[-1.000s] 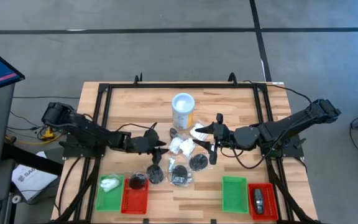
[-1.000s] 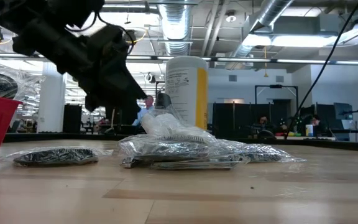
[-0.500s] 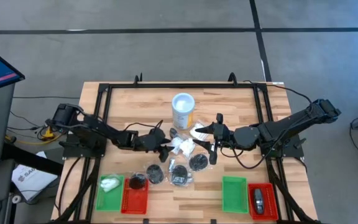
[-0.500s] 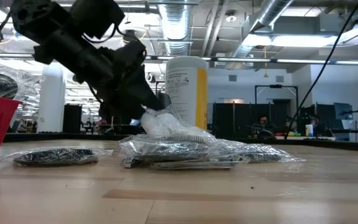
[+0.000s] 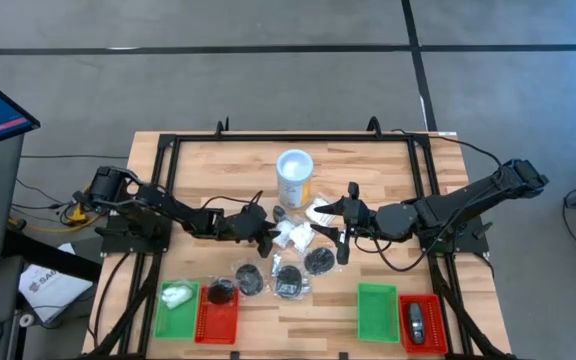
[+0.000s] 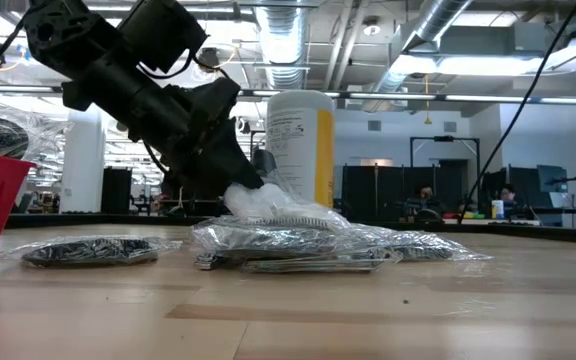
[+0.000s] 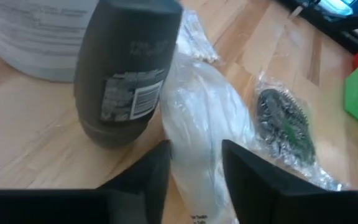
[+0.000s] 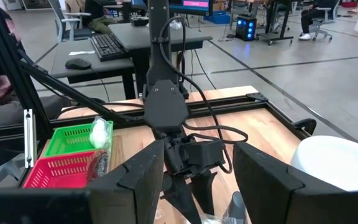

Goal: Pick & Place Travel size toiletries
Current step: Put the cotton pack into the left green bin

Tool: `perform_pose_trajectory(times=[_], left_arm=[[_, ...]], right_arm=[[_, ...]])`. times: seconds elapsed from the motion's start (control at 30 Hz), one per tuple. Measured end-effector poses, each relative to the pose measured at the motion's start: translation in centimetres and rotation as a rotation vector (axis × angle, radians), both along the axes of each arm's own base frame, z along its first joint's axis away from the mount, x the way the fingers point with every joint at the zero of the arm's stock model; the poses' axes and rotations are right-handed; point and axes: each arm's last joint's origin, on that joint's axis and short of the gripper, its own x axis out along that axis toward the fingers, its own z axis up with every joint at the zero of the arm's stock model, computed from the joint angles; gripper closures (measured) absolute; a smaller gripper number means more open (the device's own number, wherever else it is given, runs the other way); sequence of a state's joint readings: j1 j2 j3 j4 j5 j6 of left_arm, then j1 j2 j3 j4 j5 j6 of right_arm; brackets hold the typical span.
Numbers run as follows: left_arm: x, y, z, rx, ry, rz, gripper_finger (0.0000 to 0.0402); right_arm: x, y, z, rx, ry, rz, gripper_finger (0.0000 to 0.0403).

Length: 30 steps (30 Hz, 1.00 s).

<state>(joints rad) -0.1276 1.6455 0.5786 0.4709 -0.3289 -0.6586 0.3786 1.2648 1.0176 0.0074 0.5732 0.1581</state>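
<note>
Several clear-wrapped toiletries lie loose mid-table: white packets (image 5: pixel 290 235), black round packets (image 5: pixel 290 283) and a dark grey oblong piece (image 7: pixel 129 68) standing upright beside the white tub (image 5: pixel 294 175). My left gripper (image 5: pixel 268 237) is low at the left end of one white packet (image 7: pixel 201 118), its fingers closing on it. In the low view this packet (image 6: pixel 268 205) lies on top of the pile. My right gripper (image 5: pixel 346 222) hangs open above the table, right of the pile, with nothing between its fingers (image 8: pixel 142 180). My left gripper has the white packet between its two fingers (image 7: pixel 151 180), one on each long side of the packet's near end (image 7: pixel 194 165). It comes slanting down from the table's left, along the packet. The packet still lies on the pile, not lifted.
A green tray (image 5: pixel 176 308) holding a white packet and a red tray (image 5: pixel 218 312) holding a black one stand front left. Another green tray (image 5: pixel 376 312) and a red tray (image 5: pixel 421 322) with a dark piece stand front right. A black frame (image 5: pixel 168 150) rims the table.
My left gripper has moved toward the table's right and down, from short of the pile onto the white packet's left end. The packets have stayed in place.
</note>
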Motion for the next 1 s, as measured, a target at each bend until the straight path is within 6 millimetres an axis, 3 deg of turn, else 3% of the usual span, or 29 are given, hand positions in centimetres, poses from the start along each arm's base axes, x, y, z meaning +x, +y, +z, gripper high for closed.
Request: perform_pose_trajectory(times=[0.2, 0.27, 0.83, 1.0], left_arm=[[0.0, 0.0, 0.0, -0.001, 0.001, -0.013, 0.0375], [0.0, 0.0, 0.0, 0.012, 0.005, -0.021, 0.0393], [-0.1, -0.4, 0.0, 0.040, 0.019, -0.045, 0.0401], [-0.4, -0.7, 1.3, 0.066, -0.013, -0.062, 0.0401]], right_arm=[[0.0, 0.0, 0.0, 0.000, 0.000, 0.000, 0.0221], [0.0, 0.0, 0.0, 0.000, 0.000, 0.000, 0.0221], [0.0, 0.0, 0.0, 0.000, 0.001, 0.000, 0.0221], [0.0, 0.0, 0.0, -0.001, 0.003, 0.001, 0.0221]])
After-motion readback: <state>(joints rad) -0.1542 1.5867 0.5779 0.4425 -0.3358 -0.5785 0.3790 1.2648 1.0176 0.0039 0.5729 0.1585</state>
